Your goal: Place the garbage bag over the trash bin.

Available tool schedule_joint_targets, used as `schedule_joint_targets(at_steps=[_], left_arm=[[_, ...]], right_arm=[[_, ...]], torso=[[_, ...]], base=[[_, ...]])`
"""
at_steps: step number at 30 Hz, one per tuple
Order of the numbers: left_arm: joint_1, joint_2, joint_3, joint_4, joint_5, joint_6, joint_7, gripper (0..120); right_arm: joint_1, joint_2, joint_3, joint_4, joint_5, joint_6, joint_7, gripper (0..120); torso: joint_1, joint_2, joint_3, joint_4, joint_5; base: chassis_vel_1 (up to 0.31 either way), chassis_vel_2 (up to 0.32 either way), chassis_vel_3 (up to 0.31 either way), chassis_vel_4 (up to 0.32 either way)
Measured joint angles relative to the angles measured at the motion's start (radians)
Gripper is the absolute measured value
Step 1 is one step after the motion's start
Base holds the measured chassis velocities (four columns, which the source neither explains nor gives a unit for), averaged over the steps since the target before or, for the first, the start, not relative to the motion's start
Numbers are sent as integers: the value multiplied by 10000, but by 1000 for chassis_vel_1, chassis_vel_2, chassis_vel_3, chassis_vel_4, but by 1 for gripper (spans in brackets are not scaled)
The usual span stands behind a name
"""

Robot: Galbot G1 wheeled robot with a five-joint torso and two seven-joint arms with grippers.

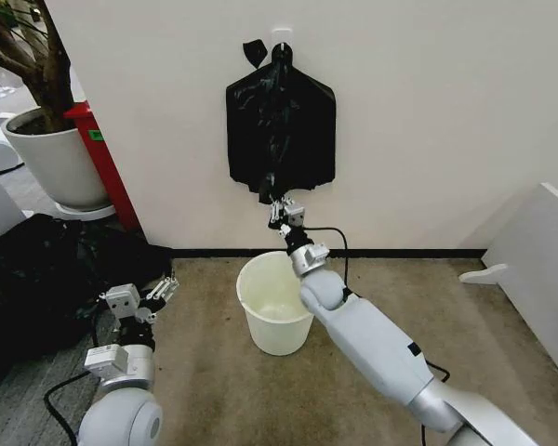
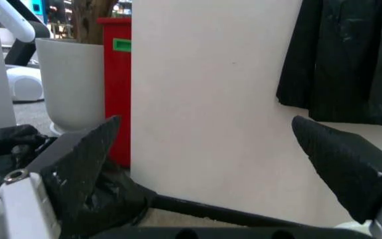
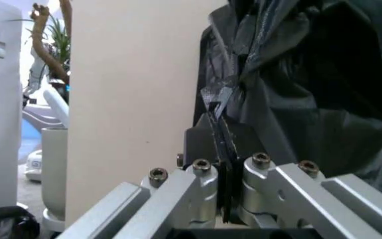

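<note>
Head view, frame centre: the right gripper (image 1: 281, 206) pinches the hanging garbage bag's (image 1: 281, 130) lower edge (left gripper (image 1: 147, 299) idle, spread wide), apparently to pull it free above the trash bin (image 1: 272, 311).

A plain cream wall (image 1: 418, 111) fills the upper frame, with a dark baseboard (image 1: 391, 252) along its foot. Beige carpet (image 1: 214, 372) covers the floor below. At upper left a white planter pot (image 1: 56, 163) holds a tree trunk, a red cabinet (image 1: 102, 163) beside it. A white panel (image 1: 539, 269) leans at the right edge.
</note>
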Motion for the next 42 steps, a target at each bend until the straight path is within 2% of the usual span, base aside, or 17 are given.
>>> schedule_joint_targets(at_steps=[16, 34, 40, 42], left_arm=[[65, -63, -5, -148, 17, -6, 6, 100], [71, -7, -42, -153, 16, -6, 3, 100], [90, 48, -55, -156, -8, -6, -3, 100], [88, 75, -58, -157, -23, -6, -5, 100]], right_arm=[[-1181, -75, 296, -30, -348, 729, -1105, 0], [-1394, -53, 515, -320, -498, 1006, -1493, 0], [-1507, 91, 979, 155, -706, 962, -1107, 18], [-1640, -27, 1186, 510, -822, 989, -1089, 30]], torso=[[0, 0, 0, 0, 1], [0, 0, 0, -1, 0], [0, 0, 0, 2, 0], [0, 0, 0, 1, 1]], base=[[0, 0, 0, 0], [0, 0, 0, 0], [0, 0, 0, 0], [0, 0, 0, 0]])
